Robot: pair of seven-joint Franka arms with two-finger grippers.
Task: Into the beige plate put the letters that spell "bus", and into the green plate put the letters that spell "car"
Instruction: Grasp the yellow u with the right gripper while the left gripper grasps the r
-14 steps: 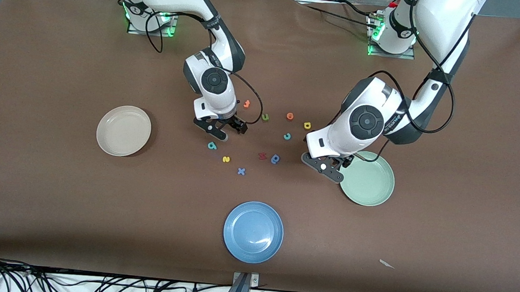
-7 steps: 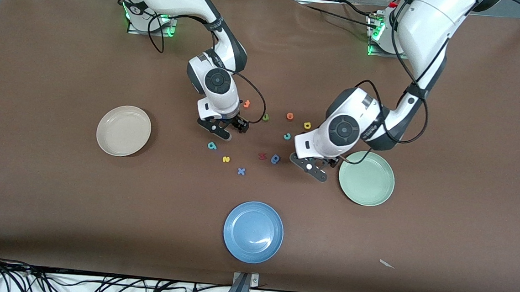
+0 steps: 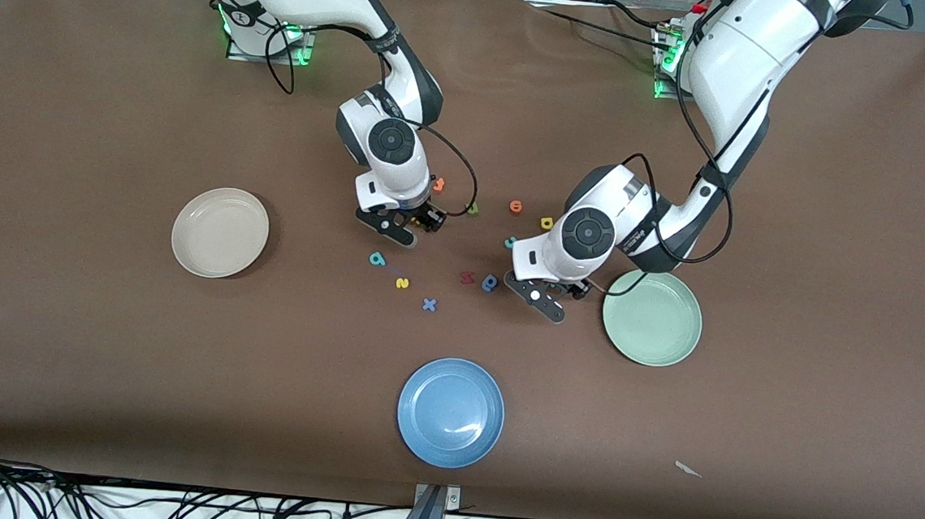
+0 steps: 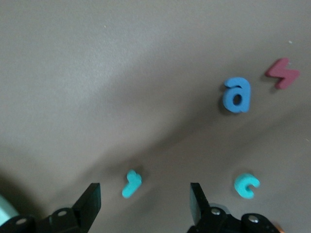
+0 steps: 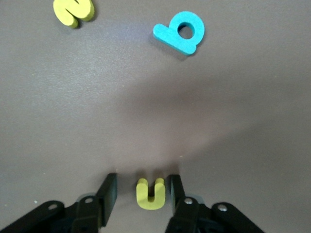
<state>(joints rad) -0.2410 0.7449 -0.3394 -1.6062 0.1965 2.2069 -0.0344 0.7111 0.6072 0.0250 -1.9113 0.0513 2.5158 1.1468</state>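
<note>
The left pincer point(image 4: 145, 191), low over the middle of the tabletop, is released, its fingers wide apart on either side of the teal r point(image 4: 131, 183). The teal c point(image 4: 247, 186) lies just outside one finger. Centre on the r before closing so the c is not nudged, then carry it to the green plate point(image 3: 653, 322) at the left arm's end. The right pincer point(image 5: 142, 180) straddles the yellow u point(image 5: 150, 194), fingers close beside it but not yet clamped. Close gently, since foam probably squashes, lift straight up, and head for the beige plate point(image 3: 220, 234) at the right arm's end.
</note>
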